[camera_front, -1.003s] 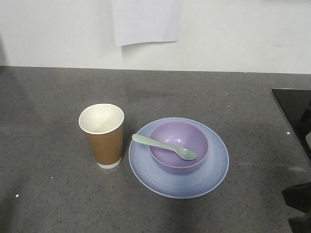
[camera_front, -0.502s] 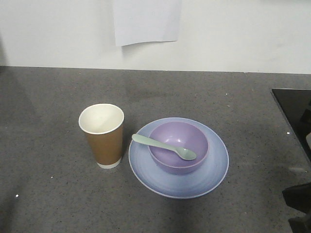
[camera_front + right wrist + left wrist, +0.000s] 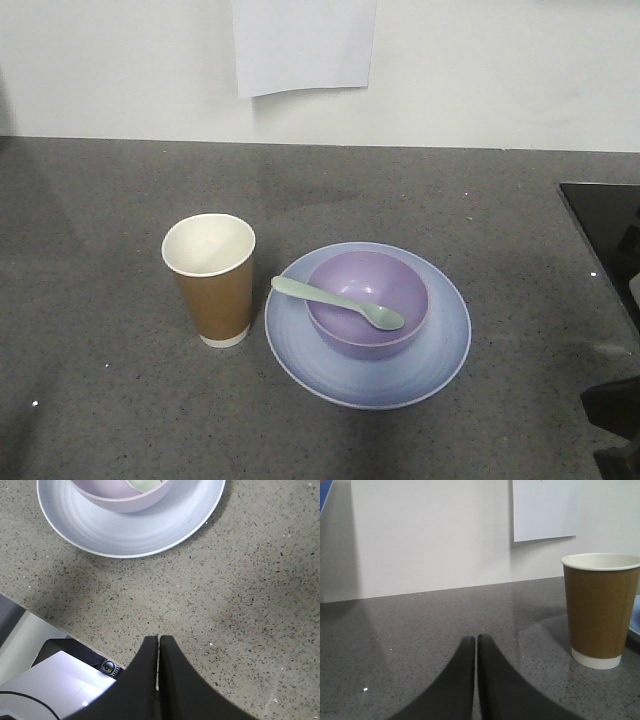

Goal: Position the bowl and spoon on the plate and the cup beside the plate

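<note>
On the grey speckled desk (image 3: 120, 400), the plate (image 3: 430, 365) is lying flat with the bowl (image 3: 395, 290) sitting inside it, and the spoon (image 3: 335, 300) is resting across the bowl, its handle sticking out over the rim toward the cup (image 3: 212, 280). The cup is standing upright just beside the plate. The left claw (image 3: 476, 645) is hovering low over bare desk, clenched with its tips touching and gripping nothing, pointing at the wall with the cup off to its right. The right claw (image 3: 158, 645) is likewise clenched and empty, hanging over the desk near the plate's edge, apart from it
</note>
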Motion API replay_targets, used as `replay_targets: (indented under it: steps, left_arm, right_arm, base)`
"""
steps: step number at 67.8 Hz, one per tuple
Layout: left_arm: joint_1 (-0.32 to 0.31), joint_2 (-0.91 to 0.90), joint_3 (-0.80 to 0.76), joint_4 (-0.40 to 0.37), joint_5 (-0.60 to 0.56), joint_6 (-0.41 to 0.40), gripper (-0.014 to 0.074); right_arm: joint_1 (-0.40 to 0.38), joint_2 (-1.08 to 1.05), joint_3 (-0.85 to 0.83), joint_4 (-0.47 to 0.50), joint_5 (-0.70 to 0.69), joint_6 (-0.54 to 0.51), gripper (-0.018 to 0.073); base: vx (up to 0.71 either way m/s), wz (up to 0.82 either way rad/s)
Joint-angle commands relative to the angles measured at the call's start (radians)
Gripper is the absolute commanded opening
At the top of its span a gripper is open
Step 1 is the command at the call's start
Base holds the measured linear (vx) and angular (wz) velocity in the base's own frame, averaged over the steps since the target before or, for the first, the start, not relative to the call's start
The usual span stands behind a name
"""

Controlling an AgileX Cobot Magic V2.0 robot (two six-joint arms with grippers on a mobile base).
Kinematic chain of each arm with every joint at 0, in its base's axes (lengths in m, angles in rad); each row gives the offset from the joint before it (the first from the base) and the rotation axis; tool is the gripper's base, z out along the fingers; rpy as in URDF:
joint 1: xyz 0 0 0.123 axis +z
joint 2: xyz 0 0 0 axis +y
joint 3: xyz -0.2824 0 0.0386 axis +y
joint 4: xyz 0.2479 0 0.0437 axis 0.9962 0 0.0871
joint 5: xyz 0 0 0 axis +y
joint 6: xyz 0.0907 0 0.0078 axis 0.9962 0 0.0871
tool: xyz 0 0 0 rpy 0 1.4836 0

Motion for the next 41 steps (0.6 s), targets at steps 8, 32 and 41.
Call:
replay_targets:
  steps: [8,32,41]
  left_arm:
    - [-0.007,-0.007,-0.026,-0.003,-0.073,-0.011,-0.0008]
    - [-0.007,-0.007,-0.026,-0.003,-0.073,-0.011,-0.0008]
    - [-0.007,-0.007,-0.026,-0.003,-0.073,-0.011,-0.0008]
  right_arm:
    - [-0.002,-0.002,-0.024,0.005,-0.04,-0.006,-0.0008]
    - [-0.002,-0.002,-0.024,0.005,-0.04,-0.006,-0.0008]
    - [-0.002,-0.002,-0.024,0.005,-0.041,-0.006,-0.0008]
  base:
    - [0.0,0.0]
    - [0.0,0.0]
    - [0.0,0.0]
